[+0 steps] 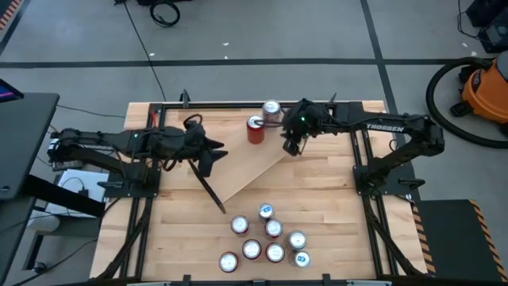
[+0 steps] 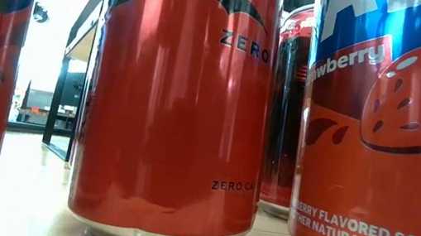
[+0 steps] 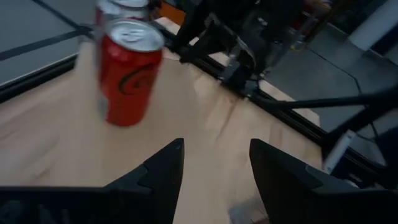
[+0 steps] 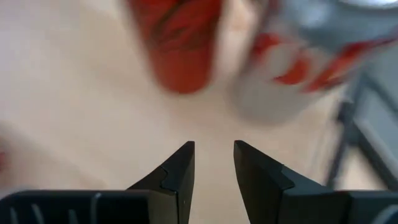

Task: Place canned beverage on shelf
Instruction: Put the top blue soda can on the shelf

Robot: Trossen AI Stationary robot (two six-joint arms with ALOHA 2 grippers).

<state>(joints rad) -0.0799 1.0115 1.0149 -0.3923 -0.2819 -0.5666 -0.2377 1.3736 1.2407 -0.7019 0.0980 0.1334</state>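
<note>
Red can (image 1: 255,129) stands upright on the light-wood shelf (image 1: 246,175) at about 12 o'clock on the table, w/ a silver can (image 1: 271,110) just beside it. My right gripper (image 1: 292,145) hangs near them at 1 o'clock, fingers parted, empty; left gripper (image 1: 213,155) at 10 o'clock, also parted, empty. Looks like I'm between placements; next move probably calls for reaching to the can cluster (image 1: 266,238) at 6 o'clock.

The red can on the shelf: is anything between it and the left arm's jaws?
Nothing visible. The left gripper has its jaws open and empty, and only bare shelf board lies between it and the red can. A silver can stands on the red can's far side, not in the path.
</note>
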